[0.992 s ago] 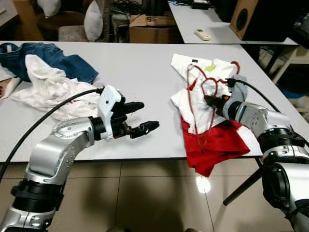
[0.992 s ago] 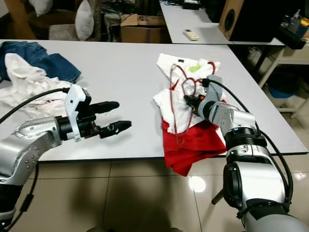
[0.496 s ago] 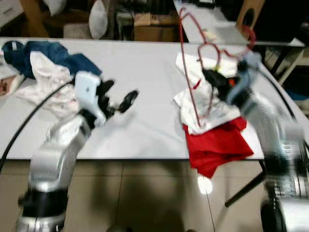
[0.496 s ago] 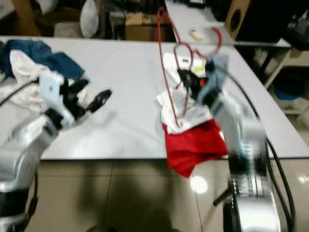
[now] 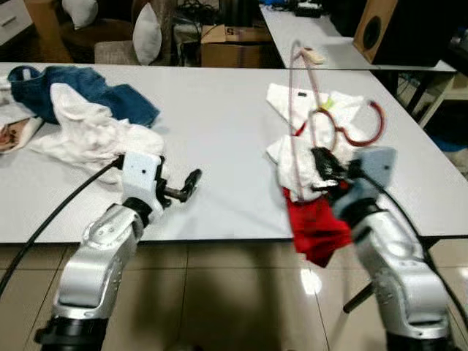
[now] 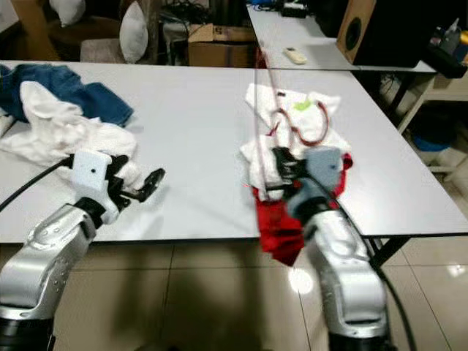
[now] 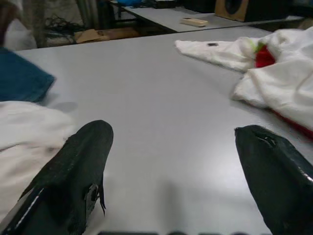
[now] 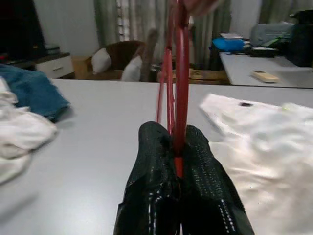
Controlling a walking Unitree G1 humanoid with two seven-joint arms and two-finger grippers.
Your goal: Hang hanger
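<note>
The right pincer [image 8: 177,166] is clamped on the red hanger [image 5: 344,130], its two black fingers [image 8: 151,161] pressed together with the wire pinched between them. The hanger is held up off the worktop [image 5: 219,124], above the white shirt [image 5: 307,139] near the right front edge; its long wire rises steeply from the grip toward the far side, and its hook curls out to the robot's right, over the shirt. A red cloth [image 5: 314,227] lies under the shirt and droops over the worktop's front edge, just beside the right arm. The left pincer [image 7: 171,161] hovers low over bare worktop near the front edge, its fingers [image 7: 73,171] spread well apart and holding nothing; it points toward the worktop's far edge, and the shirt lies well apart from it. Just beside the left wrist, toward the robot's left, sits a crumpled white garment [image 5: 88,135], and beyond it blue jeans [image 5: 80,88] lie on the far left part of the worktop. Behind the worktop stand a cardboard box [image 5: 232,44], a cushion [image 5: 146,33], and a second table [image 6: 314,62] carrying a remote [image 6: 295,54], with a speaker [image 6: 373,29] at its right.
</note>
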